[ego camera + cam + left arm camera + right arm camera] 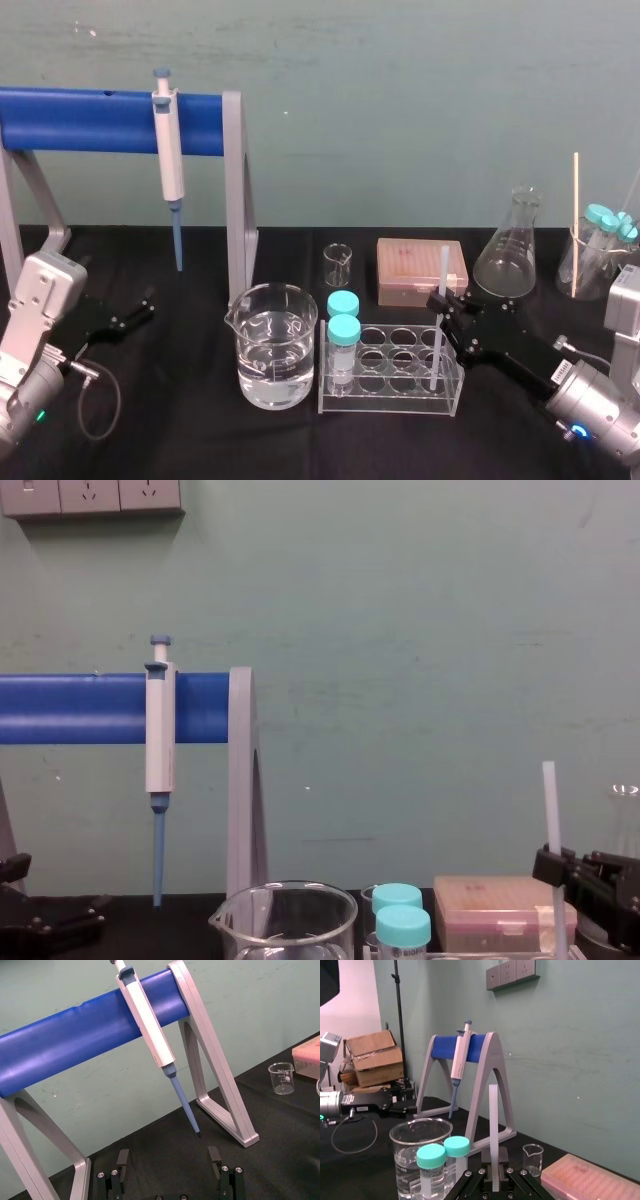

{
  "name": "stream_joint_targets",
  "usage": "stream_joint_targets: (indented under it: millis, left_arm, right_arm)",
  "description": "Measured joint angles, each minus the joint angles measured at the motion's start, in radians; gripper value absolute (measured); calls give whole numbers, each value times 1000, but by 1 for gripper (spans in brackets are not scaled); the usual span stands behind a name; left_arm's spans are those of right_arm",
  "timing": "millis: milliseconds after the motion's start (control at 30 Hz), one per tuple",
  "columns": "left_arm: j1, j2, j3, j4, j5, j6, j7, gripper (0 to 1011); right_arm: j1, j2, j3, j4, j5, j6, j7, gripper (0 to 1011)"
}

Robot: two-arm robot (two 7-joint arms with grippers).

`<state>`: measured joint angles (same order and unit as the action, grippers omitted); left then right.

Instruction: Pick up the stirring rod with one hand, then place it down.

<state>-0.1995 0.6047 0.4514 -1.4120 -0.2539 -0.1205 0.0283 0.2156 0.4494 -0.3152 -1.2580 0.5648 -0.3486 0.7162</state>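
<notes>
- Stirring rod: long, straight, pencil-thin, white and translucent, plain from end to end
- Standing upright with a very slight lean, upper end free in the air above the claw, level with the back edge of the pink tip box in the head view
- Lower end down in the right-hand column of the clear test-tube rack; cannot tell whether it touches the rack's floor
- Seen from the chest as a pale vertical bar against the green wall, rising out of the black fingers
- In the right wrist view, a milky strip straight up from between the fingers, in front of the grey leg of the pipette stand
- Right claw: clenched on the stirring rod near its middle, black fingers pinching it from both sides
- Right arm reaching in low from the desk's right edge, wrist angled toward the rack, claw just above the rack's right end
- Left claw: released, fingers spread wide with nothing between them
- Left arm parked at the left of the black desk, claw low over the cloth beneath the blue bar, facing the hanging pipette
- Beside the rack on its left, a beaker of water; two teal-capped tubes in the rack's left-hand holes, well apart from the rod
</notes>
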Motion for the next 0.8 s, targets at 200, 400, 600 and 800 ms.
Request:
stream_joint_targets:
  millis: [200,400,600,800]
  left_arm:
    - [0,0,0,0,0,0,0,1000]
    - [0,0,0,0,0,0,0,1000]
    - [0,0,0,0,0,0,0,1000]
    - [0,0,0,0,0,0,0,1000]
  right_arm:
    - [1,-3,-5,10,-12,0,0,71]
    - [-1,-1,-12,11,-25,10,0,71]
    - [-3,1,-14,5,-35,13,-8,71]
    - [-3,1,-13,5,-32,13,-7,84]
